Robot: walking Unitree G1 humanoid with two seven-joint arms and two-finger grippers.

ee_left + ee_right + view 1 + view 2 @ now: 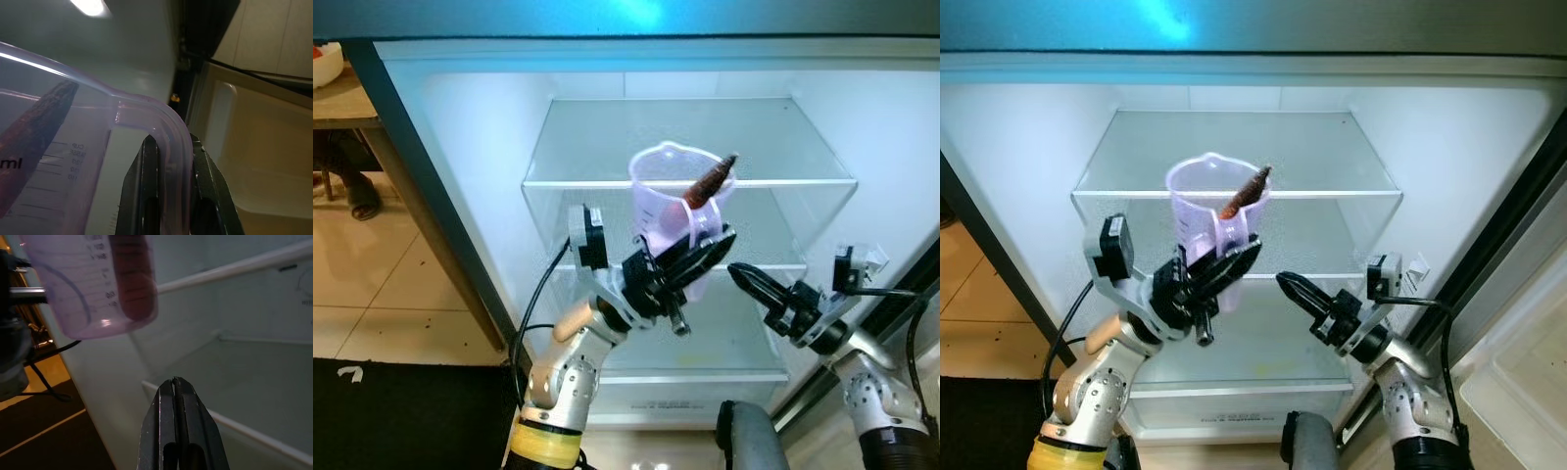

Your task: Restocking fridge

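- Step in hand: carrying. Left gripper (700,257) is clamped on the handle of a measuring jug (675,211), which hangs in the air before the open fridge (470,127), in front of the upper glass shelf (685,182).
- Right gripper (746,277), fingers together and empty, hovers just beside, below the jug.
- Next, judged: lift the base over the shelf edge, set down level, release.
- Jug: translucent lilac plastic, printed scale, spout; a dark reddish-brown sweet potato (709,182) leans inside, its tip past the rim.

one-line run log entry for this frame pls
left gripper: shut on handle of clear purple measuring jug holding brown root | right gripper: shut, empty | jug before glass fridge shelf, not yet placed
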